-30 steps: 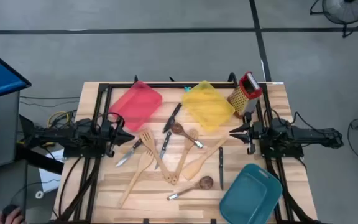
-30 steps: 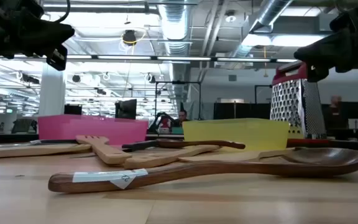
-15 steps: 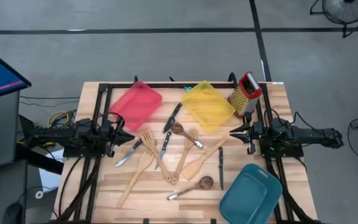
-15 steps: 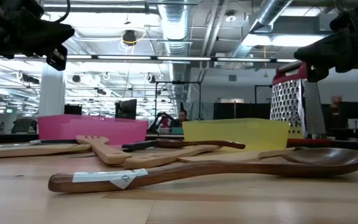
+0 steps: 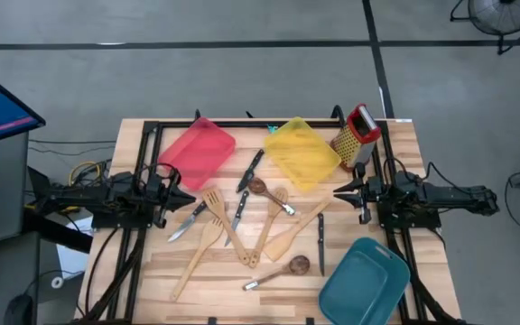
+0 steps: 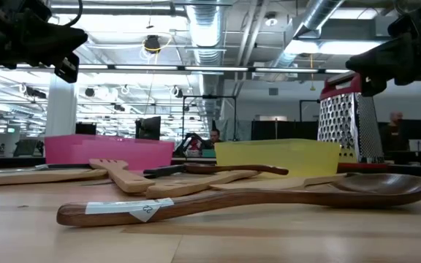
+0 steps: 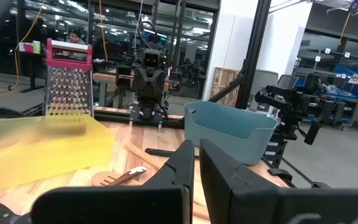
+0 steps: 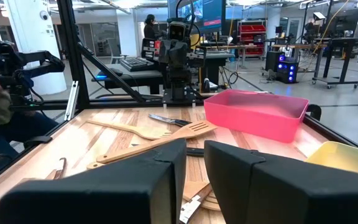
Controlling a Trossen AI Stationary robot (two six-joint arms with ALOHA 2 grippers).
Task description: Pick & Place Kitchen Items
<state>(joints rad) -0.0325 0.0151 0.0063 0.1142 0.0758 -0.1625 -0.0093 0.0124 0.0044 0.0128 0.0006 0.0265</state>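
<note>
The kitchen items lie scattered flat on the middle of the wooden table (image 5: 134, 135): pale wooden spatulas (image 5: 296, 232), a slotted turner (image 5: 213, 200), dark-bowled spoons (image 5: 298, 264) (image 5: 258, 188) and black-handled knives (image 5: 251, 169) (image 5: 321, 242). My left gripper (image 5: 190, 200) (image 7: 197, 155) is held level above the table's left side, shut and holding nothing. My right gripper (image 5: 337, 190) (image 8: 195, 155) is held level above the right side, its fingers close together with nothing between them. Both point toward the utensils from well above them.
A pink tray (image 5: 197, 152) and a yellow tray (image 5: 301, 153) stand at the back. A teal tray (image 5: 364, 282) is at the near right corner. A steel box grater (image 5: 357, 135) with a red top stands at the back right. A black frame edges the table.
</note>
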